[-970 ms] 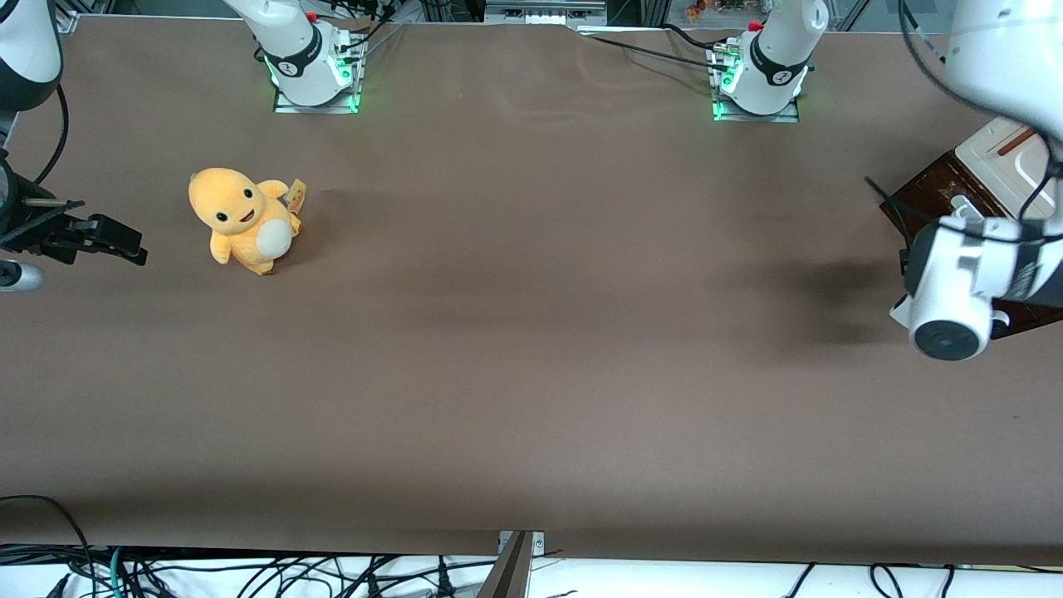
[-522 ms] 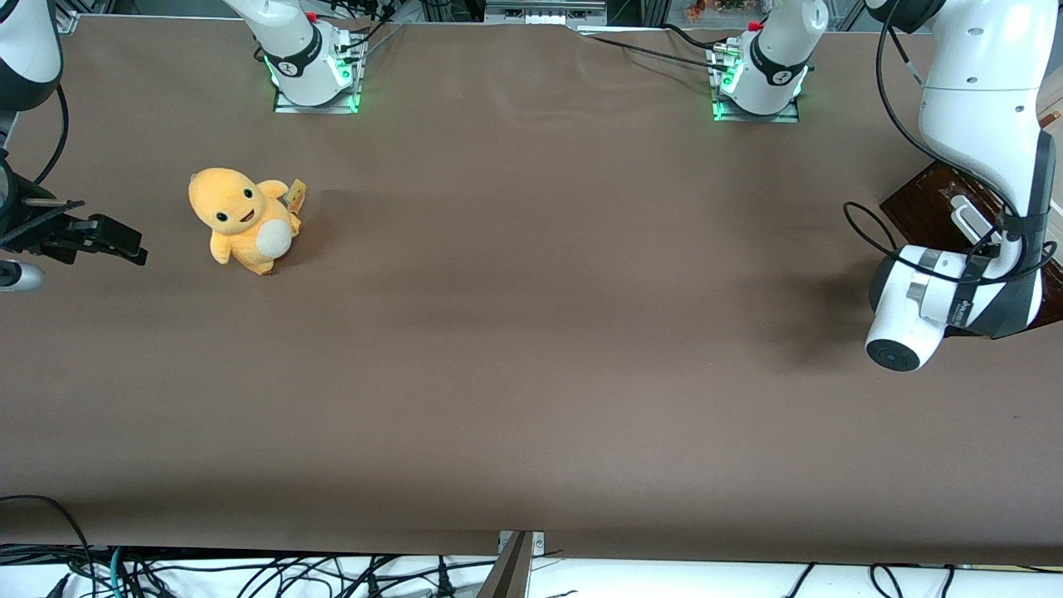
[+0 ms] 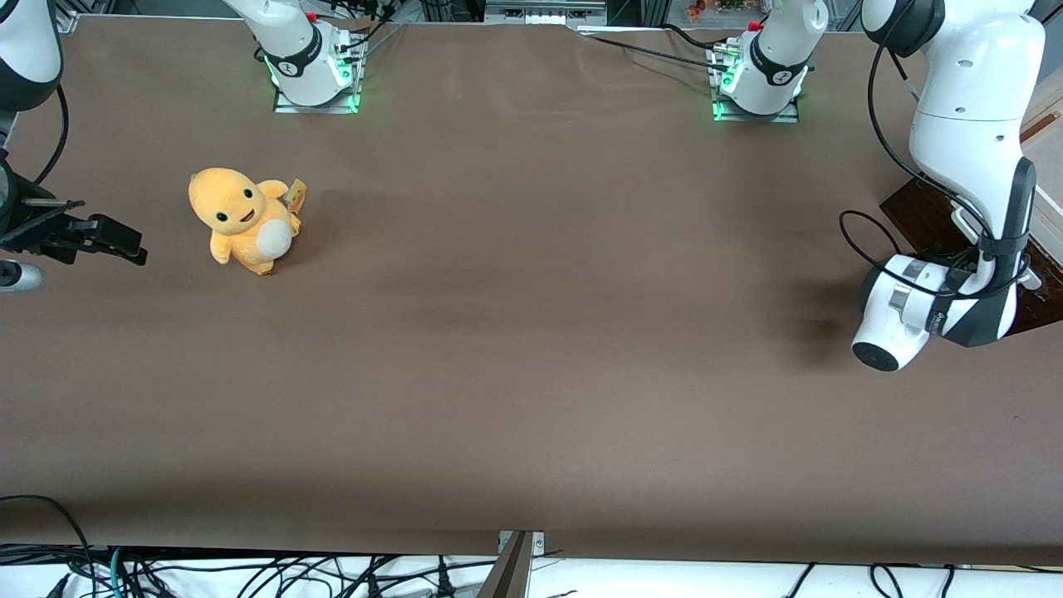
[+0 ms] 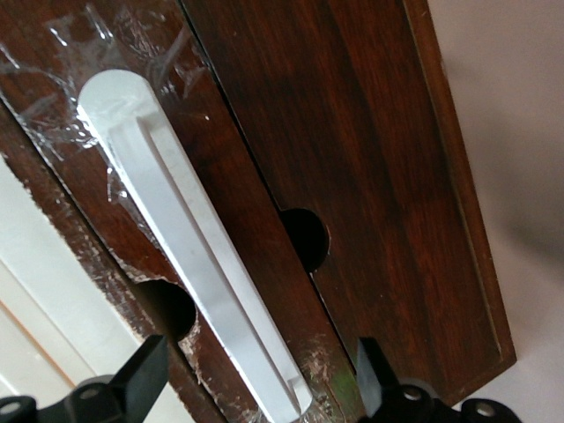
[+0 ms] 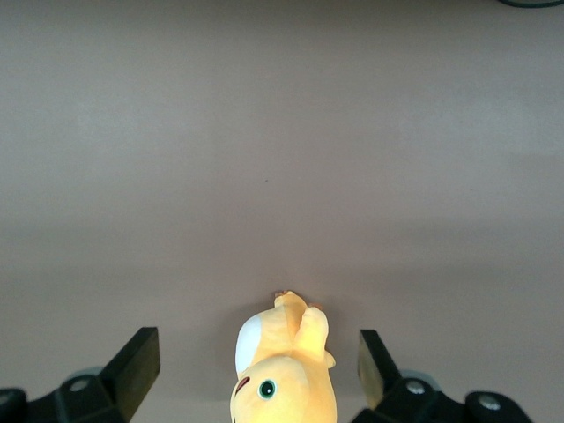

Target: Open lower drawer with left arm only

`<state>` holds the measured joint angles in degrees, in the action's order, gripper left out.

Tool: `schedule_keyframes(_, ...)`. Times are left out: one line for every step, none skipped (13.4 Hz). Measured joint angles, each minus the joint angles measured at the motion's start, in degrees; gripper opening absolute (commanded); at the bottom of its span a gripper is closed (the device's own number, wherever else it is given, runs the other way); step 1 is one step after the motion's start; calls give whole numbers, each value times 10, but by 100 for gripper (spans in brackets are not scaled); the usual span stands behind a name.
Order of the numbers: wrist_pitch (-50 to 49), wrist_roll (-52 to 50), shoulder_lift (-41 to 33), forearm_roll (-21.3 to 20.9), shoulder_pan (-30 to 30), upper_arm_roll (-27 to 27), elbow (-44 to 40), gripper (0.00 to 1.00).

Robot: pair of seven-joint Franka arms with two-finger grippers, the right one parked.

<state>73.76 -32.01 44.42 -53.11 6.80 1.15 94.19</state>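
Observation:
The lower drawer (image 3: 916, 209) is a dark brown wooden piece at the working arm's end of the table, partly covered by my left arm (image 3: 967, 141). In the left wrist view its scuffed front (image 4: 236, 189) fills the frame, with the white bar handle (image 4: 176, 229) running along it. My left gripper (image 4: 260, 374) is open. One black finger (image 4: 145, 374) stands on each side of the handle's end, not touching it. In the front view the gripper is hidden under the arm's wrist (image 3: 901, 320).
A cream panel (image 4: 35, 300) borders the drawer front, and shows in the front view (image 3: 1048, 162) at the table's end. An orange plush toy (image 3: 245, 220) sits toward the parked arm's end. Two arm bases (image 3: 760, 79) stand farthest from the front camera.
My left arm has swung lower and its wrist has moved nearer the front camera and a little toward the table's middle. The plush toy has not moved.

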Motion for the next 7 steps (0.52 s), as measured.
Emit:
schedule_keyframes(0, -11, 3, 0, 2, 0, 0, 37)
schedule_keyframes(-1, -17, 5, -2, 2, 0, 0, 25)
schedule_keyframes(-3, -19, 8, -5, 2, 0, 0, 13)
schedule_keyframes(-8, -21, 10, -10, 2, 0, 0, 7)
schedule_keyframes(-13, -21, 10, -18, 2, 0, 0, 5)
schedule_keyframes(-17, -21, 10, -23, 1, 0, -1, 3)
schedule_keyframes(-19, -35, 10, -24, 0, 0, -3, 3)
